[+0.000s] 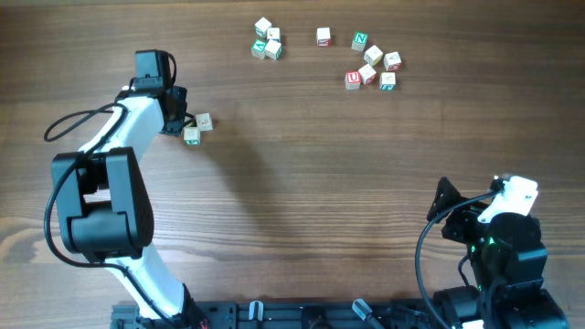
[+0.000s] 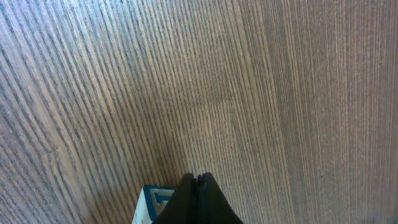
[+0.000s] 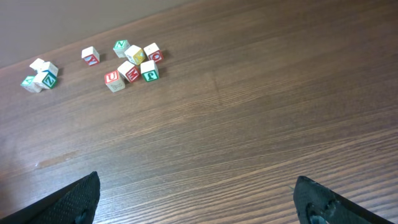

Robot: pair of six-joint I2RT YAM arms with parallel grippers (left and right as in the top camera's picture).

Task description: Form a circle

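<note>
Here, left jaws pressed together beside two cubes (image 1: 192,135) — perhaps touching; right jaws wide apart.

Overhead: high above the table (image 1: 302,201), facing straight down, far off.
Left wrist: just behind the left gripper (image 2: 197,178), facing down, very near the surface.
Right wrist: low behind the right gripper (image 3: 196,190), facing forward across the table.
Shared: overhead and right wrist both show the clump of four cubes (image 1: 267,41), far ahead of that gripper.
</note>
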